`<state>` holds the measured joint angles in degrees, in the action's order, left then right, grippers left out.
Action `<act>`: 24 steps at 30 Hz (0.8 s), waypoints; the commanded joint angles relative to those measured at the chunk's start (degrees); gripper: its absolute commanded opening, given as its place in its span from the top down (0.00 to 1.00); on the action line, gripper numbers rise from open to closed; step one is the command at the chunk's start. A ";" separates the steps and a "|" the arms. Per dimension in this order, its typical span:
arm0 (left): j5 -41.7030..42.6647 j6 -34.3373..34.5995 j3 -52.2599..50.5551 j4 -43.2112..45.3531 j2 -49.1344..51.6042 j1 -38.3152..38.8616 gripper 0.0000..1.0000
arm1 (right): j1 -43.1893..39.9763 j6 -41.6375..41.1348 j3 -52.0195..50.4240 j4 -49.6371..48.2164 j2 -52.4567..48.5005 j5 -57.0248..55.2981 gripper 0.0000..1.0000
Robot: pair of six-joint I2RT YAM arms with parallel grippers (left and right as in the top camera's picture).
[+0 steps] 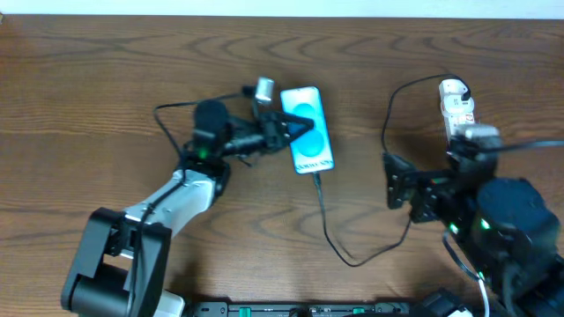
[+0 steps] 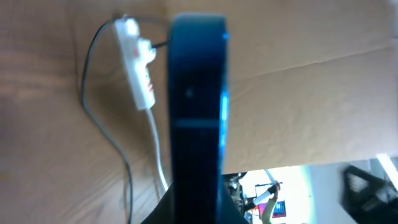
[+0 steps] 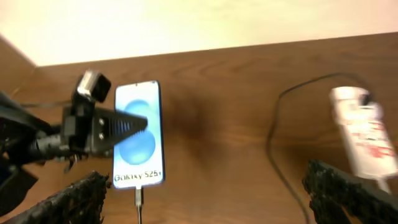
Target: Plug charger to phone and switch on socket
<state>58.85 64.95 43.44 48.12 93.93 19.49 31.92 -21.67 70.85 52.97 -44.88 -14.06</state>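
Observation:
The phone [image 1: 308,128] is held above mid-table with its blue screen up, and the right wrist view shows "Galaxy" text on it [image 3: 138,134]. My left gripper [image 1: 298,129] is shut on its left edge, one finger over the screen. In the left wrist view the phone is edge-on [image 2: 199,112] between the jaws [image 2: 196,211]. The charger's black cable [image 1: 328,231] runs from a connector [image 3: 138,198] at the phone's near end, loops right and reaches the socket [image 1: 456,104], a white power strip at the right. My right gripper [image 1: 394,187] is open and empty, between phone and socket.
The socket's white cord [image 2: 158,155] trails toward the near side beside the black cable [image 2: 102,127]. The table's back edge [image 1: 282,15] meets a pale wall. The socket also shows in the right wrist view [image 3: 367,134] with red marks.

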 commanded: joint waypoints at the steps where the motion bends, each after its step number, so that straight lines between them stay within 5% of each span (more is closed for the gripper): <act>1: -4.66 -9.73 6.80 -9.68 -0.07 2.49 0.93 | -0.24 0.72 0.46 1.46 1.79 -5.99 0.01; 5: -5.79 -22.51 16.13 -30.23 0.98 2.84 0.92 | -0.24 0.68 0.44 3.10 1.81 -6.84 0.01; 9: -4.90 -29.33 23.28 -39.63 5.11 2.84 0.93 | -0.24 0.26 0.44 3.06 1.75 -6.84 0.01; 24: 3.30 -32.57 28.98 -39.93 26.93 2.84 0.92 | -0.24 -0.17 0.37 2.84 1.53 -6.84 0.01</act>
<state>59.05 35.27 71.35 7.60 120.84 22.55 31.92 -21.67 70.87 55.92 -43.11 -19.99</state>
